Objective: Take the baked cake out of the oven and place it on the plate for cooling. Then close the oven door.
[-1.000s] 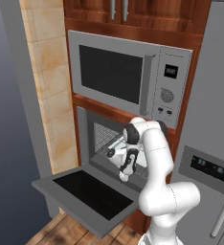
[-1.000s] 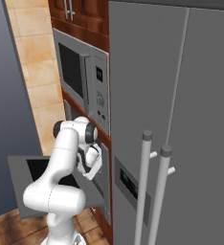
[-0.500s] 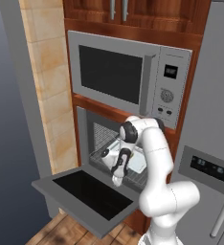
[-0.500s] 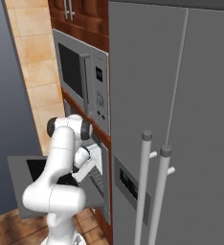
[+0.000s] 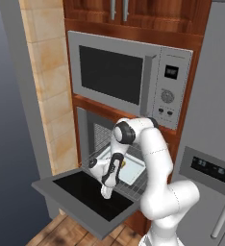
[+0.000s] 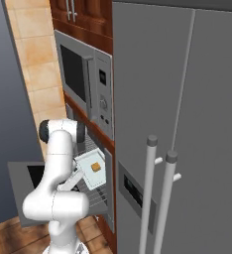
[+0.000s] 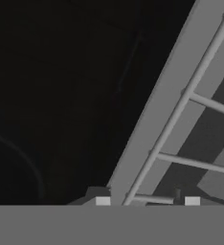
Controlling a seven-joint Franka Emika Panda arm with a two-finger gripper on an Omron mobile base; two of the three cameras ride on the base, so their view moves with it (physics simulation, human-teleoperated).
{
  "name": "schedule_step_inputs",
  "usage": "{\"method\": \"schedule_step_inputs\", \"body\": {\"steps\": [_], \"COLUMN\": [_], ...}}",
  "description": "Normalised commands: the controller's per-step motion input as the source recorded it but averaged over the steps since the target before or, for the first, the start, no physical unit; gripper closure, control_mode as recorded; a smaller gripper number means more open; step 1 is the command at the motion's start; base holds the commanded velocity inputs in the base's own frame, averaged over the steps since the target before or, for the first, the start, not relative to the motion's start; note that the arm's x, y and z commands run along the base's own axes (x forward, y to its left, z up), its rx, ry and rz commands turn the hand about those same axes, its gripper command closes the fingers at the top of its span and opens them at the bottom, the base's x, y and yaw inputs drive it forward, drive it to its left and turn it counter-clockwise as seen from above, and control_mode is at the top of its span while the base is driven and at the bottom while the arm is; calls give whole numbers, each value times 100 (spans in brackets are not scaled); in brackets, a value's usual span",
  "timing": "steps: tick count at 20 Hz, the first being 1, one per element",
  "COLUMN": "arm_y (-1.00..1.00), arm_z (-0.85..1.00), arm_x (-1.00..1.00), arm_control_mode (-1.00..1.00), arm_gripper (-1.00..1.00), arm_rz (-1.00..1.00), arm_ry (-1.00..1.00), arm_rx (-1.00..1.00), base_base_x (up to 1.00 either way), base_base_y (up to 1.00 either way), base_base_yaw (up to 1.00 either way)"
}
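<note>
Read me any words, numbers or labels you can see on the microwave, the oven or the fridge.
None can be read.
Microwave: its small dark display and the buttons under it are too blurred to read.
Fridge dispenser panel: pale marks, too small to read.
Oven door: no text.

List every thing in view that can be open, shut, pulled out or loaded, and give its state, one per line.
oven door: open, folded down flat.
wire rack: pulled out over the door, carrying the tray.
tray: on the rack, a small brown cake on it.
microwave: door shut.
fridge: both doors shut.
gripper: pointing down at the rack's front edge, fingers apart around its front bar.
</note>
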Motion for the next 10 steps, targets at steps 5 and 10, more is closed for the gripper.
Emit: {"method": "schedule_step_inputs", "body": {"steps": [5,10], "arm_y": [77,51], "arm_z": [-45,1], "arm_x": [-89,-83], "arm_control_mode": [-100,-100], "arm_gripper": [100,-100], "arm_rz": [1,0], "arm_ry": [10,1], "arm_rx": [1,0], "base_base_x": [0,0], "base_base_y": [0,0], "base_base_yaw": [0,0]}}
